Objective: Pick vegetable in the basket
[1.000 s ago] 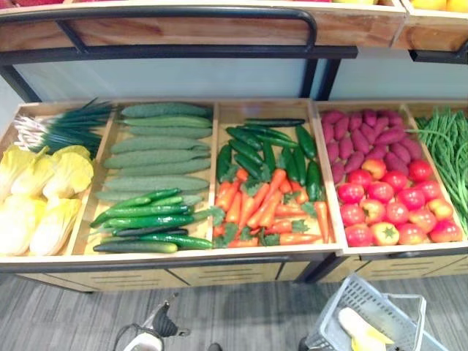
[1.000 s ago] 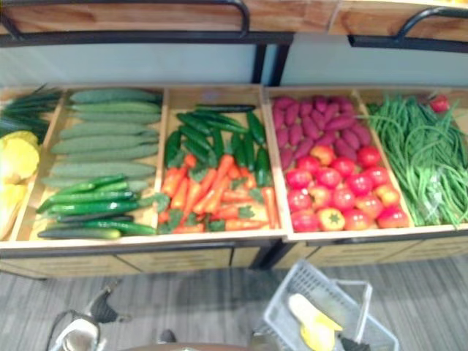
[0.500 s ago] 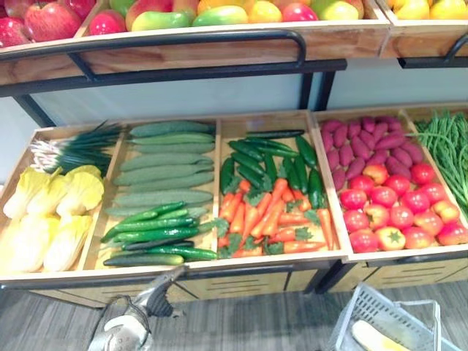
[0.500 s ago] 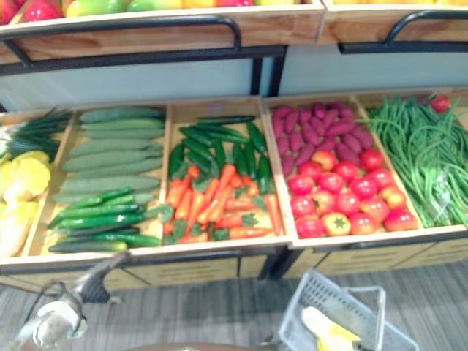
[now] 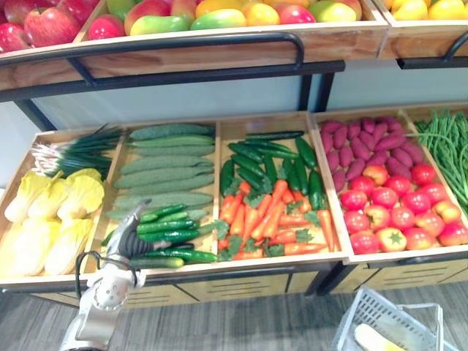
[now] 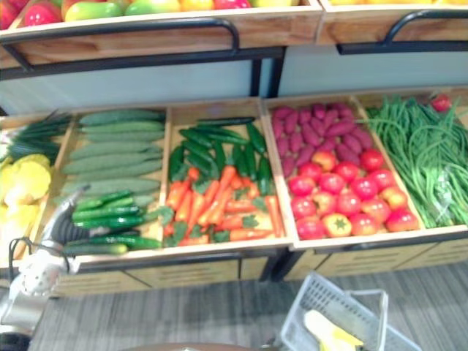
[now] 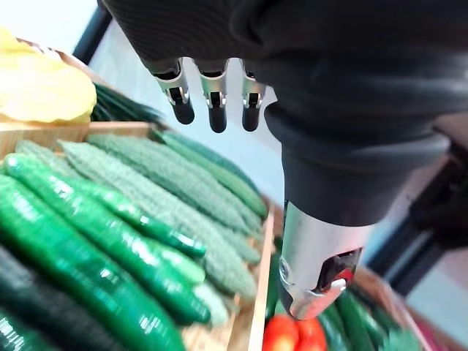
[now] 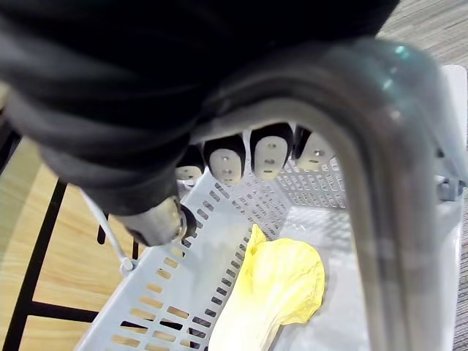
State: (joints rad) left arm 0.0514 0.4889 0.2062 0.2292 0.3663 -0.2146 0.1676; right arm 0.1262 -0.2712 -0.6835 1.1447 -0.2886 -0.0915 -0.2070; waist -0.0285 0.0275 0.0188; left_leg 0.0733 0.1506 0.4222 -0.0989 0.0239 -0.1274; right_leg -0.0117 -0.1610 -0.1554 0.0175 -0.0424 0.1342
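Wooden produce stand (image 5: 241, 265), divided into bins, fills the background above a grey plank floor (image 5: 241, 322).

Left hand (image 7: 307, 88): I read the fingers (image 7: 216, 110) as straight and released, thumb apart, with nothing in them. They hover over the dark green cucumbers (image 5: 172, 232) piled at the front of the second bin from the left; I cannot confirm contact. Pale, bumpy bitter gourds (image 5: 164, 164) lie behind those cucumbers in the same bin.

Right hand (image 8: 183, 95): the fingers (image 8: 270, 157) are clenched round the grey basket handle (image 8: 398, 241). The grey perforated basket (image 5: 373, 311) hangs below them, low at the right, in front of the stand and apart from it. One yellow napa cabbage (image 8: 274, 289) lies on the basket's bottom.

Bins, outward from the left hand:
- Far left: yellow napa cabbages (image 5: 51, 212) in front, spring onions (image 5: 73, 146) behind.
- Centre: carrots (image 5: 270, 216) in front, dark green long vegetables (image 5: 270, 157) behind; I cannot tell their kind.
- Right of centre: tomatoes (image 5: 395, 212) in front, purple sweet potatoes (image 5: 365, 139) behind.
- Far right: green beans (image 5: 450, 146).

An upper shelf (image 5: 219, 47) over the bins carries red, green and yellow fruit (image 5: 197, 14).
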